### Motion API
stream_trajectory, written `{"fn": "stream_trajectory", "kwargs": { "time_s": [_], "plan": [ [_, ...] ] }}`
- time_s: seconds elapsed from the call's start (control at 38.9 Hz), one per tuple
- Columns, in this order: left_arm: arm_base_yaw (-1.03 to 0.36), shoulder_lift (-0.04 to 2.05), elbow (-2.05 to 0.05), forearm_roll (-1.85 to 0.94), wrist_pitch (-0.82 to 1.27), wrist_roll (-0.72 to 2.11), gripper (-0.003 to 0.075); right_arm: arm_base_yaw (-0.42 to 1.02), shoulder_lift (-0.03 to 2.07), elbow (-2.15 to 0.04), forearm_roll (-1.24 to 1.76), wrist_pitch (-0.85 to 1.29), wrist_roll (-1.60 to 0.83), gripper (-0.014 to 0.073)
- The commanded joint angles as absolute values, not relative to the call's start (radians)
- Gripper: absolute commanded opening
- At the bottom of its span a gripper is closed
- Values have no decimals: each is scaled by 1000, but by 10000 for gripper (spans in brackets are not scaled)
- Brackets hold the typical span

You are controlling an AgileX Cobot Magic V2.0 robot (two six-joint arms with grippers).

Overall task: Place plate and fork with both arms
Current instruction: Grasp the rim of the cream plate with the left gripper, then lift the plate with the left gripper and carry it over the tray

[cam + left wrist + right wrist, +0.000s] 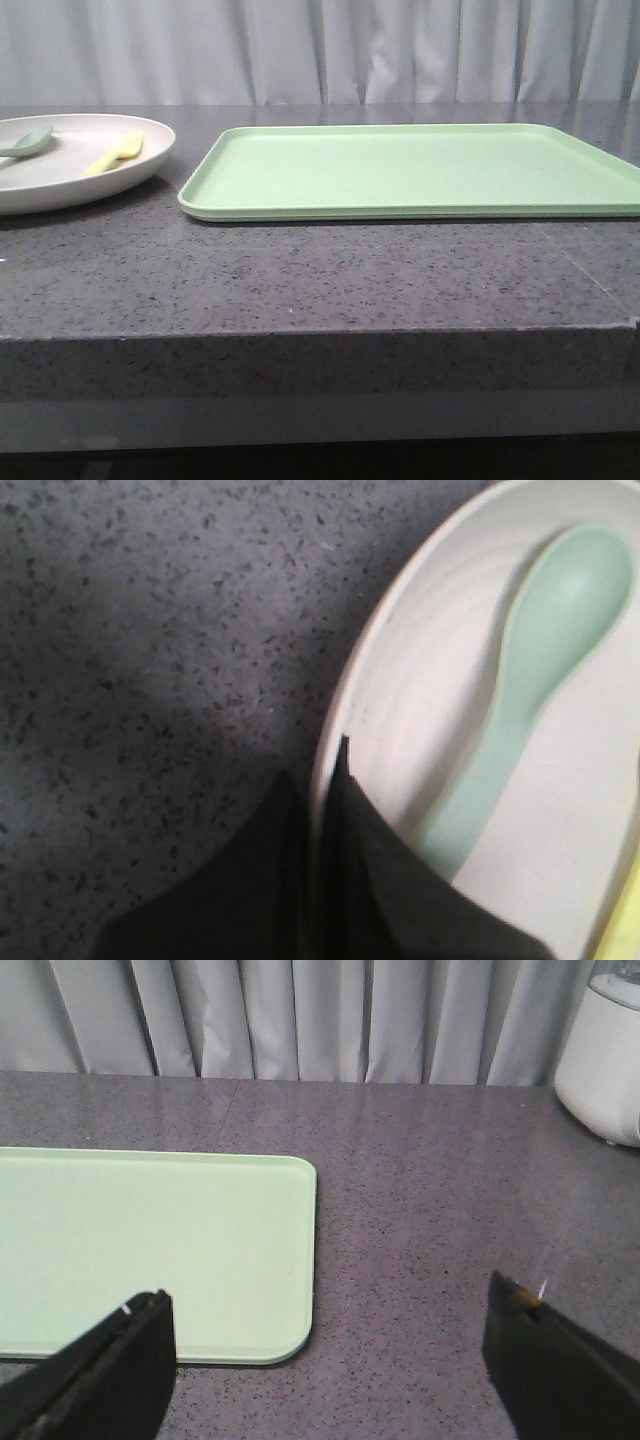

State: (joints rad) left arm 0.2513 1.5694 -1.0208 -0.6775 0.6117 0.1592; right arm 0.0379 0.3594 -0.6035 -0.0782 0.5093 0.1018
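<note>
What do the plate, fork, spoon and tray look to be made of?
Plate: matte cream, faint concentric ridges; ceramic or moulded composite, can't tell.
Fork: yellow, opaque, thick short tines; likely plastic.
Spoon: pale green, smooth satin, one-piece; probably plastic.
Tray: pale green, soft sheen, rounded rim; probably plastic or melamine.

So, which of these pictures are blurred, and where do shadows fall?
Left wrist view: soft focus, the spoon and plate rim blurred, a dark shadow on the countertop beside the left gripper. Front view: sharp, a thin shadow under the tray. Right wrist view: fairly sharp, evenly lit.
</note>
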Motion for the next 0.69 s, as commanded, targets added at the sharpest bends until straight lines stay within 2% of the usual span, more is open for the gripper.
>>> {"fn": "stream_trajectory", "kwargs": {
  "time_s": [0.0,0.41,0.67],
  "plan": [
    [251,1534,-1052,-702,585,162,-18,31,375,-640,-92,439,96,643],
    [216,1484,-1063,-756,592,162,-18,31,375,-640,-90,439,96,643],
    [17,1484,-1131,-817,545,144,-18,31,375,-640,-74,439,96,643]
  ]
}}
